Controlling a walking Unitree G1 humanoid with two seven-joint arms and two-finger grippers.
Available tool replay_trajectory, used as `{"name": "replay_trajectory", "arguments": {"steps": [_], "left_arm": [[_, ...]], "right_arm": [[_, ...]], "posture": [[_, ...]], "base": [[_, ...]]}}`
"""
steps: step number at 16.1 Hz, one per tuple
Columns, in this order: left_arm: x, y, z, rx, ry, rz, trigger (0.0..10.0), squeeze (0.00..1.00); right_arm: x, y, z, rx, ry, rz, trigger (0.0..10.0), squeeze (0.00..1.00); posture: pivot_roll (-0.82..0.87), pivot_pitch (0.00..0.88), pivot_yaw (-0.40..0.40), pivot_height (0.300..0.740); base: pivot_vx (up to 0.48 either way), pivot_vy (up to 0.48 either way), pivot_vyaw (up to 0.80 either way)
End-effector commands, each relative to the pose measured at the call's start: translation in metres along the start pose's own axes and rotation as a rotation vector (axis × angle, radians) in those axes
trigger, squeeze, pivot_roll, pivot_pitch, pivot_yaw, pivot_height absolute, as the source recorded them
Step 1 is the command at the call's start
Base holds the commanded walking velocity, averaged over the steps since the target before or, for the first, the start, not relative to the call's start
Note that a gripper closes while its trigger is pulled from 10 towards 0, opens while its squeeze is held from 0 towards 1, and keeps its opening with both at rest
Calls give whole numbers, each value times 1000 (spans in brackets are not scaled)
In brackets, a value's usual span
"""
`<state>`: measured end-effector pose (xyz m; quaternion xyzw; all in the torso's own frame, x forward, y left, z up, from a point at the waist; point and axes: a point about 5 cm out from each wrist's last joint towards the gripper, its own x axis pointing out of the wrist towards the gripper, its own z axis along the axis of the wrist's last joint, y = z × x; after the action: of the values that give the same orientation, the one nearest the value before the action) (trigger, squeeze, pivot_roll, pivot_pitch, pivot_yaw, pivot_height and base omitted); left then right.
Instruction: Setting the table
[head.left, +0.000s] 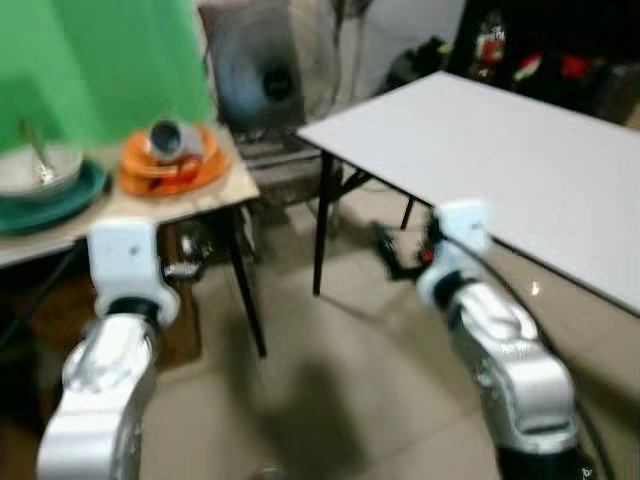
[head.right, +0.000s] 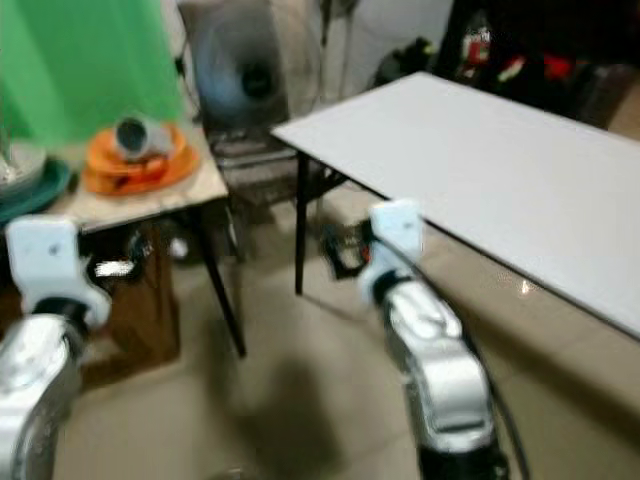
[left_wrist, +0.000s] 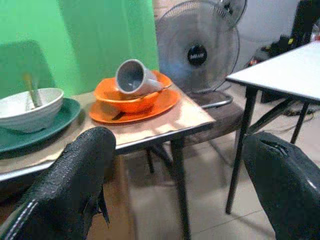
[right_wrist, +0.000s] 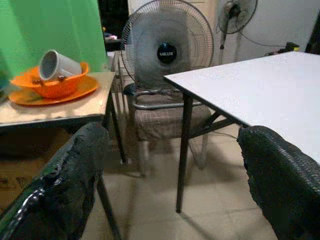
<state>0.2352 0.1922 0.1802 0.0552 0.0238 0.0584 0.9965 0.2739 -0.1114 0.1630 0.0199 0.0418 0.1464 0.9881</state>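
A small wooden side table (left_wrist: 167, 119) at my left carries an orange plate (head.left: 172, 172) with an orange bowl (left_wrist: 127, 100) on it. A grey mug (left_wrist: 134, 77) lies tilted in that bowl. Beside it a white bowl (left_wrist: 30, 107) with a spoon (left_wrist: 32, 92) sits on a green plate (left_wrist: 62, 116). A bare white table (head.left: 500, 150) stretches away on the right. My left gripper (left_wrist: 182, 150) is open in front of and higher than the side table's front edge, holding nothing. My right gripper (right_wrist: 172, 137) is open and empty, above table height near the white table's front edge.
A standing fan (right_wrist: 167, 47) sits behind a checked chair (right_wrist: 170, 117) between the two tables. A green wall (head.left: 90, 60) backs the side table. Tiled floor (head.left: 330, 380) lies open between the tables. Dark clutter fills the far right corner.
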Motion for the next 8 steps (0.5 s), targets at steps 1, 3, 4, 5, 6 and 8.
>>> {"name": "replay_trajectory", "arguments": {"steps": [1, 3, 4, 5, 6, 8], "left_arm": [[1, 1, 4, 11, -14, -13, 10000, 0], [3, 1, 6, 23, -18, -21, 10000, 0], [4, 2, 8, 24, -18, -26, 10000, 0], [4, 2, 8, 27, -18, -25, 10000, 0], [4, 3, 8, 28, -15, -19, 10000, 0], [2, 4, 6, 28, -10, -15, 10000, 0]], "right_arm": [[2, 1, -1, 10, 5, 1, 10000, 0], [4, -1, -2, 15, 10, -18, 10000, 0], [5, -2, -1, 13, 7, -20, 10000, 0], [5, -3, -1, 28, 2, -30, 10000, 0], [5, -1, -1, 33, -5, -16, 10000, 0], [5, 1, -2, 14, -5, 3, 10000, 0]], "posture": [[-30, 13, 47, 740], [-26, 11, 52, 740], [-26, 9, 54, 740], [-25, 12, 53, 740], [-23, 13, 51, 740], [-19, 13, 48, 740]], "base": [[360, 0, 750], [364, 0, 238], [364, 0, 0], [364, 0, 0], [364, 0, 0], [364, 0, 0]]}}
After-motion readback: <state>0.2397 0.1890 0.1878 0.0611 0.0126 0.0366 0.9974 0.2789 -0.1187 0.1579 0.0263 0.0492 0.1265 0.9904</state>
